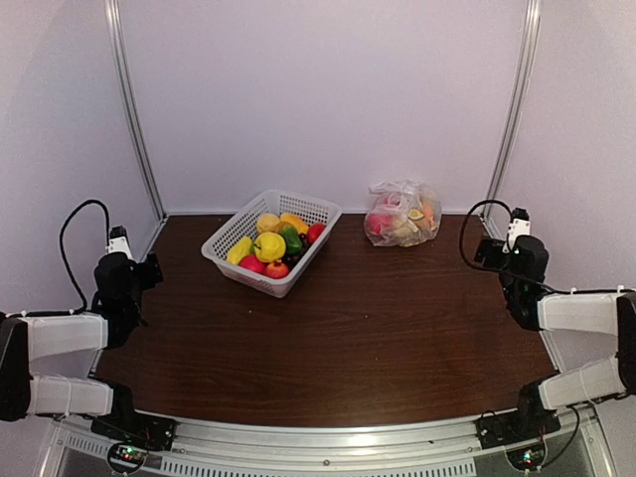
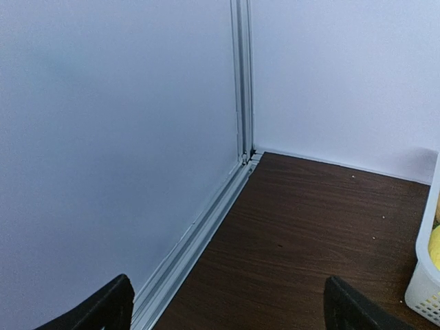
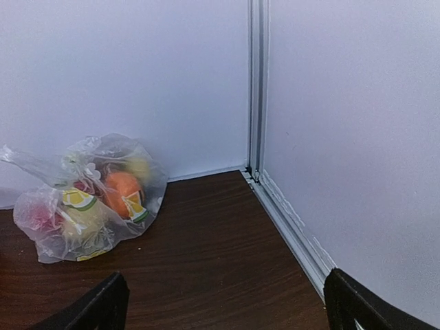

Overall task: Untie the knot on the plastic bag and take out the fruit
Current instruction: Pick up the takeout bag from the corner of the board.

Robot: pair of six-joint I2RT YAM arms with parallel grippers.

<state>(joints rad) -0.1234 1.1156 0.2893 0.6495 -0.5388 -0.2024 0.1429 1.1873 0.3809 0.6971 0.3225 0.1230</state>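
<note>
The plastic bag [image 1: 402,214], fruit [image 3: 122,192] inside, is seen on the tabletop [image 1: 378,328] at far right by the back wall, apart from a white basket [image 1: 298,204]. The left tool [image 2: 227,306] and right tool [image 3: 227,302] are held wide open, nothing gripped.

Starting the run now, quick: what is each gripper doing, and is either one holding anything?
Left gripper: open, holding nothing.
Right gripper: open, holding nothing; the plastic bag lies ahead of it, apart.
</note>
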